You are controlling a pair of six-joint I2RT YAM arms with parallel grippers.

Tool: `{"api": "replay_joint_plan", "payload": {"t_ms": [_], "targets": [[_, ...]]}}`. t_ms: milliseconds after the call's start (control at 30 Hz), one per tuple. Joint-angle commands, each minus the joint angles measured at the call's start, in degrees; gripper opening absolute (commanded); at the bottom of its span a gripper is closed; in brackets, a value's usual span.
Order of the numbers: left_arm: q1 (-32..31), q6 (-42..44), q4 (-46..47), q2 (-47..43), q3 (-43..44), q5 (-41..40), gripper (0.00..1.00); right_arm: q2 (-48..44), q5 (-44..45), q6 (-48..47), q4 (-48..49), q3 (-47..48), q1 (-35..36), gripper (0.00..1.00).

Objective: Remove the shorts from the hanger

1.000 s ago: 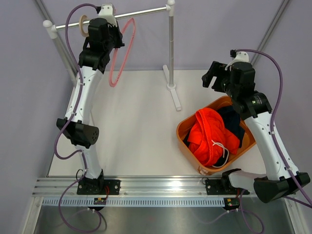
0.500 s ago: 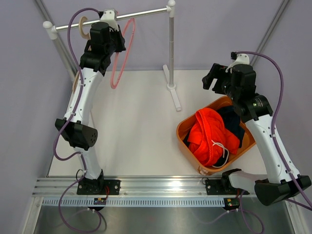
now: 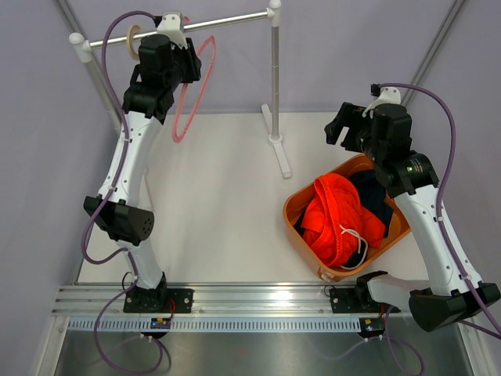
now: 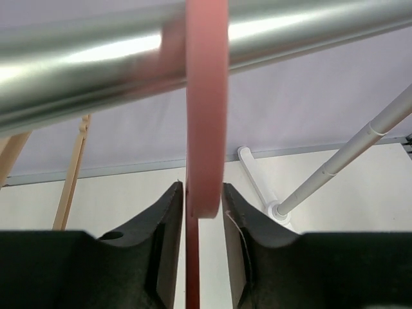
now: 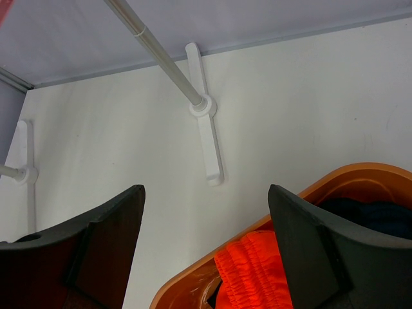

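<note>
The bright orange shorts [image 3: 335, 219] with a white drawstring lie bunched in an orange basket [image 3: 296, 227] at the right, with the dark navy shorts [image 3: 376, 196] behind them. Both pairs also show in the right wrist view, orange [image 5: 257, 270] and navy [image 5: 373, 215]. A bare pink hanger [image 3: 192, 86] hangs at the metal rail [image 3: 227, 19]. My left gripper [image 3: 180, 59] is up at the rail, its jaws opening around the hanger's hook [image 4: 206, 129]. My right gripper [image 3: 344, 125] is open and empty above the basket's far rim [image 5: 347, 177].
A wooden hanger [image 3: 131, 41] hangs on the rail left of my left gripper. The rail's upright post [image 3: 274, 78] and white foot [image 3: 279, 153] stand between the arms. Purple walls close in at the back, left and right.
My left arm has shifted slightly left with the pink hanger, and the hanger's lower end has swung a little left. The right arm has barely moved.
</note>
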Motion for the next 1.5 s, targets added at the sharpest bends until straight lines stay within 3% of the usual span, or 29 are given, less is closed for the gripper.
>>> {"api": "replay_joint_plan", "payload": {"t_ms": [0, 367, 633, 833, 967, 1167, 1467], "targets": [[-0.2, 0.82, 3.16, -3.88, -0.1, 1.17, 0.36, -1.34, -0.9, -0.27, 1.03, -0.1, -0.41, 0.86], [-0.9, 2.22, 2.38, -7.13, -0.1, -0.24, 0.46, -1.43, -0.9, -0.36, 0.68, 0.08, -0.41, 0.86], [-2.13, 3.99, -0.18, -12.32, -1.86, -1.65, 0.48, -2.04, -1.25, -0.88, 0.07, 0.52, -0.41, 0.86], [-5.99, 2.4, -4.29, -16.36, -2.83, -1.12, 0.49, -4.94, -1.34, -0.88, 0.68, -1.49, -0.41, 0.89], [-12.56, 2.23, -9.57, -19.87, -4.22, -2.87, 0.5, -6.09, -1.34, -1.32, 0.34, -2.2, -0.41, 0.9], [-23.38, 0.65, -11.08, -31.36, -20.0, -1.74, 0.53, -8.28, -1.96, -1.59, -0.72, -3.17, -0.41, 0.99], [-25.95, -0.67, -5.89, -48.44, -45.44, 3.78, 0.71, -11.97, -3.36, -0.71, 0.94, -7.65, -0.41, 1.0]]}}
